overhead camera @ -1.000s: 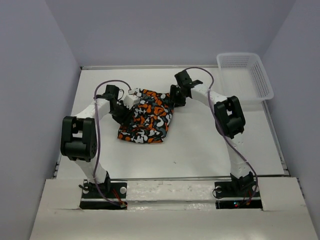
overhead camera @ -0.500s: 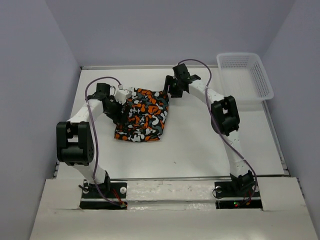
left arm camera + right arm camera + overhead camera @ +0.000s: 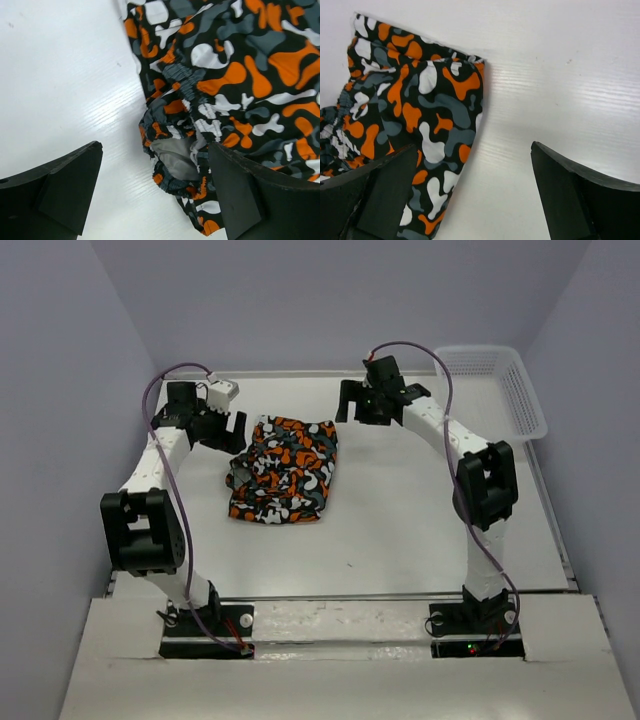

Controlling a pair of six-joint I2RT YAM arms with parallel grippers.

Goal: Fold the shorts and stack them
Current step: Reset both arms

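Shorts [image 3: 285,470] are laid folded on table [image 3: 420,530], between the grippers; left gripper [image 3: 155,165] is held spread over bunched waistband; right gripper [image 3: 474,150] is held spread beside a corner; nothing is gripped.

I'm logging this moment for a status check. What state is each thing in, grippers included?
shorts: lying folded on the table, waistband edge bunched, held by neither gripper
left gripper: open, empty
right gripper: open, empty
basket: upright, nothing visible inside
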